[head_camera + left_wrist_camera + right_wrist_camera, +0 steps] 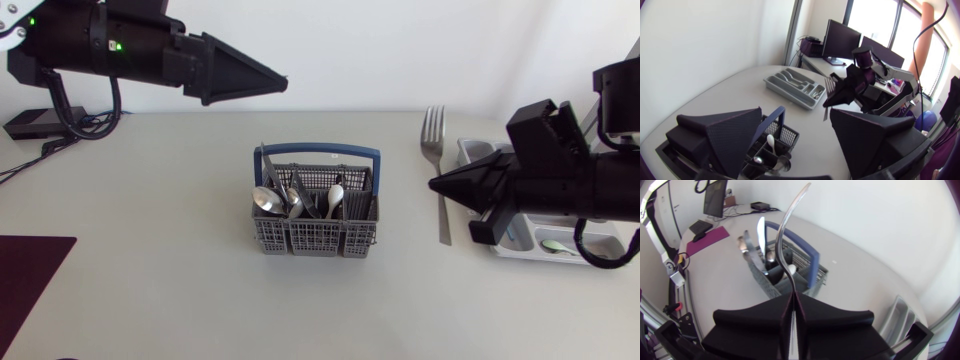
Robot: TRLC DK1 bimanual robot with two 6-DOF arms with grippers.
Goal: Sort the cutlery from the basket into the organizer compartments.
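Head view: the right pincer is clamped shut on the handle of a fork. The fork sits crosswise in the fingertips, tines toward the far side, between the basket and the organizer. The grey basket with its blue handle stands mid-bench and holds spoons and a knife. The organizer lies at the right, partly under the right arm. The left pincer hangs over the far left; the left wrist view shows its fingers spread wide with nothing between them.
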